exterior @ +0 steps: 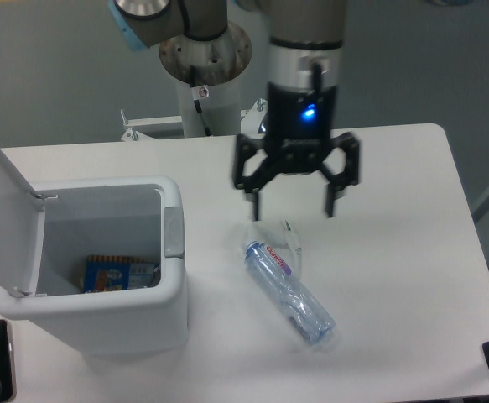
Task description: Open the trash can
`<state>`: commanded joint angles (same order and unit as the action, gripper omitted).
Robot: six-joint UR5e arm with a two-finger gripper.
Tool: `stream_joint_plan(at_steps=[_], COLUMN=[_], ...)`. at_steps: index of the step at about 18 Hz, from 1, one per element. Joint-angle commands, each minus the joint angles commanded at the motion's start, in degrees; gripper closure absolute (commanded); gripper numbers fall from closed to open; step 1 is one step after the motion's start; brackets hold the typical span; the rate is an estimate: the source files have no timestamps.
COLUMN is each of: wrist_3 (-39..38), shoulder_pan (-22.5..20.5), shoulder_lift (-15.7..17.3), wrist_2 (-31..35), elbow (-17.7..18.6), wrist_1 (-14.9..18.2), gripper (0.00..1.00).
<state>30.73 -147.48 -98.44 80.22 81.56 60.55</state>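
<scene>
Large white boxy plastic trash can (135,315) at the left of the white tabletop (395,252), flat lid (5,210) swung up, grey push-button tab (174,232) on the right rim, a printed packet (120,273) inside. Black two-finger hand (294,207) with fingers spread wide (holding nothing) above a clear crushed plastic bottle (288,292) lying nearby.

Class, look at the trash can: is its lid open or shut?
Open. The lid stands raised at the left of the trash can, and a packet inside shows.
</scene>
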Motion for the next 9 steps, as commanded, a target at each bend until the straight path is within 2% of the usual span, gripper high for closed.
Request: stream_joint_plan(at_steps=[3,7,9], wrist_3=[12.3,23.6,31.9], shoulder_pan=[-0.7,-4.2,-6.1], shoulder_lift=[1.0,2.1,2.8], wrist_2=[6.5,7.6,8.6], elbow=[2.5,3.6,4.6], wrist_1=[2.5,4.3,4.8], gripper=[0.0,0.0,0.0])
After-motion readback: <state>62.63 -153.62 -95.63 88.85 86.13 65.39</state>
